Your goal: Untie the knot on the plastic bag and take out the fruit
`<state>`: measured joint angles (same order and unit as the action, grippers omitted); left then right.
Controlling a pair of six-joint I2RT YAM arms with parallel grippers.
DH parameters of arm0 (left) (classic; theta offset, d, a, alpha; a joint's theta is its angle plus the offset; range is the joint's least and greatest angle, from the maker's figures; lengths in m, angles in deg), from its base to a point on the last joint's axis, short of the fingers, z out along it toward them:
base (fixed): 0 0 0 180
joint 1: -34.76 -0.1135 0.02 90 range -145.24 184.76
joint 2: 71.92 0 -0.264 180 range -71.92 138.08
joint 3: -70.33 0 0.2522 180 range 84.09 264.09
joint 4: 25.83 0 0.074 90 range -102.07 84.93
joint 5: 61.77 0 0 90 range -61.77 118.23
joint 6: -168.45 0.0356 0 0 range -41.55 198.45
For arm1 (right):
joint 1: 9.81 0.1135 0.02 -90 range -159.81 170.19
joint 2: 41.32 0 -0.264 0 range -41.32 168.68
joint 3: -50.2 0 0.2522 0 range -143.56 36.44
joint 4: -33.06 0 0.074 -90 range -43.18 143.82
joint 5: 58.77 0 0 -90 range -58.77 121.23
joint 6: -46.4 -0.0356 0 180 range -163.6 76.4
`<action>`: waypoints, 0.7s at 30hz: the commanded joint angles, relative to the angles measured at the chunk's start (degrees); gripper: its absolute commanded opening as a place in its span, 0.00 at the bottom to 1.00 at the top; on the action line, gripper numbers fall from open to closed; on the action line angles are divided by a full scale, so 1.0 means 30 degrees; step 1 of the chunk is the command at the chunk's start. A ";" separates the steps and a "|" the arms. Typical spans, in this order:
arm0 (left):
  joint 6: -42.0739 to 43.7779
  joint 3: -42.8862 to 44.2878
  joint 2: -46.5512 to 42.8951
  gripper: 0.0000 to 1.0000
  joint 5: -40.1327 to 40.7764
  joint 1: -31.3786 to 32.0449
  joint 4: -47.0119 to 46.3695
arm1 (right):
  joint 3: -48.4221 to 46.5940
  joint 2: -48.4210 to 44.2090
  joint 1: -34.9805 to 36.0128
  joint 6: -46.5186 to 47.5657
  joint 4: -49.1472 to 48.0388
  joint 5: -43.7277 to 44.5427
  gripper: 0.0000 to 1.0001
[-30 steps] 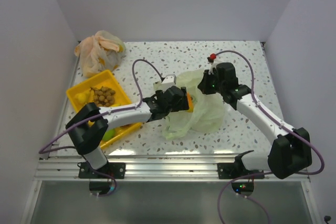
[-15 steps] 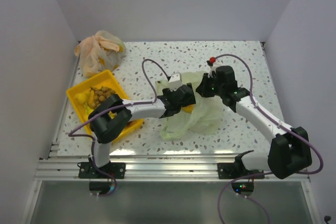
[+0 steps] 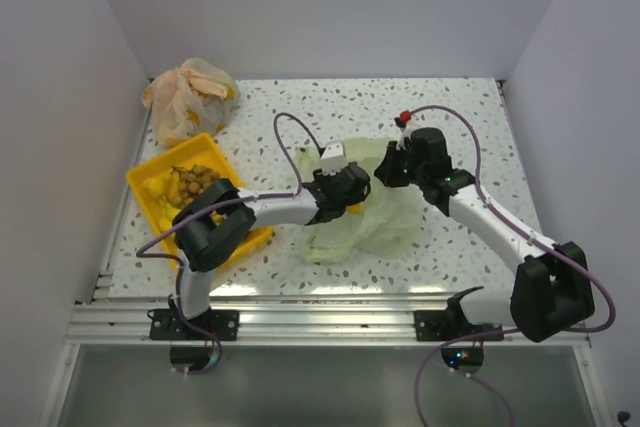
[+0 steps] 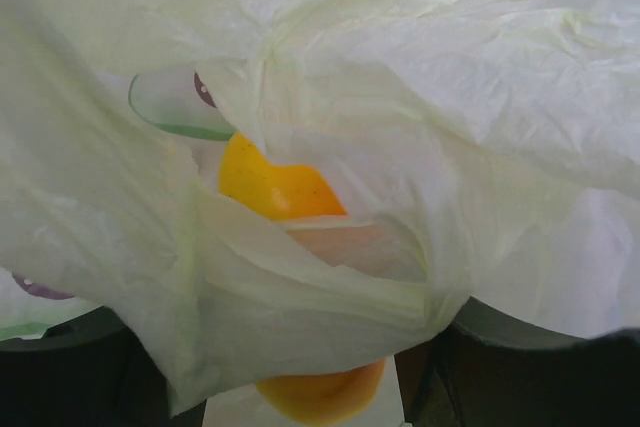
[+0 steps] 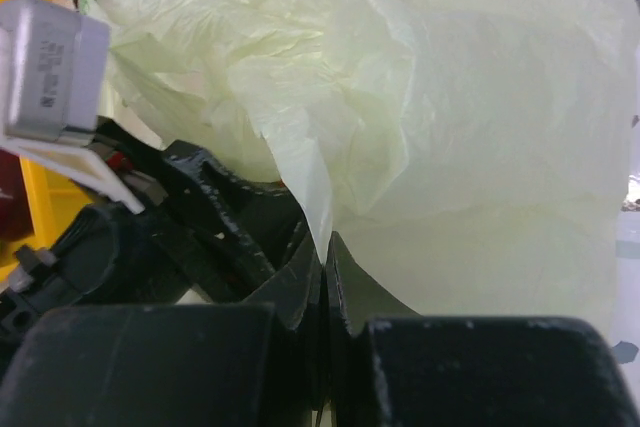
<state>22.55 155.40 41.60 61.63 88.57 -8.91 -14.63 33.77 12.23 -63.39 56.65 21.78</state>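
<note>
The pale green plastic bag (image 3: pixel 385 212) lies crumpled at mid table. My left gripper (image 3: pixel 345 192) is pushed into its opening from the left. In the left wrist view the bag (image 4: pixel 450 97) drapes over both fingers, which stand wide apart. An orange-yellow fruit (image 4: pixel 275 185) sits between them, partly under plastic, and shows in the top view (image 3: pixel 354 209). My right gripper (image 3: pixel 390 172) is shut on the bag's upper edge (image 5: pixel 318 202) and holds it up. Brown round fruits (image 3: pixel 195 182) lie in the yellow tray (image 3: pixel 150 209).
An orange-beige plastic bag (image 3: pixel 190 97) lies at the back left, behind the tray. The left arm's elbow (image 3: pixel 205 227) hangs over the tray's near end. The two grippers are close together at the bag's opening. White walls stand on three sides.
My left arm has swung its elbow right, over the tray, and pushed its gripper deeper into the bag. My right gripper has kept hold of the bag's edge and stayed nearly in place.
</note>
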 commanded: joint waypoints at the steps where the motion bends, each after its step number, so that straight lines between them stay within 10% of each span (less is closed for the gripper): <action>1: 0.1108 -0.0505 -0.2444 0.22 0.1022 0.0055 0.0090 | -0.0174 -0.0684 -0.0053 0.0298 -0.0024 0.1390 0.01; 21: 0.5007 0.0721 -1.0145 0.17 -0.6215 0.0026 0.7026 | -0.2020 0.0488 -0.0082 0.0505 0.2320 0.7690 0.00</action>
<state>34.25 154.07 16.90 46.77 88.57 6.56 -18.02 35.01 12.23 -61.99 61.92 39.55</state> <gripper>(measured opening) 0.651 0.011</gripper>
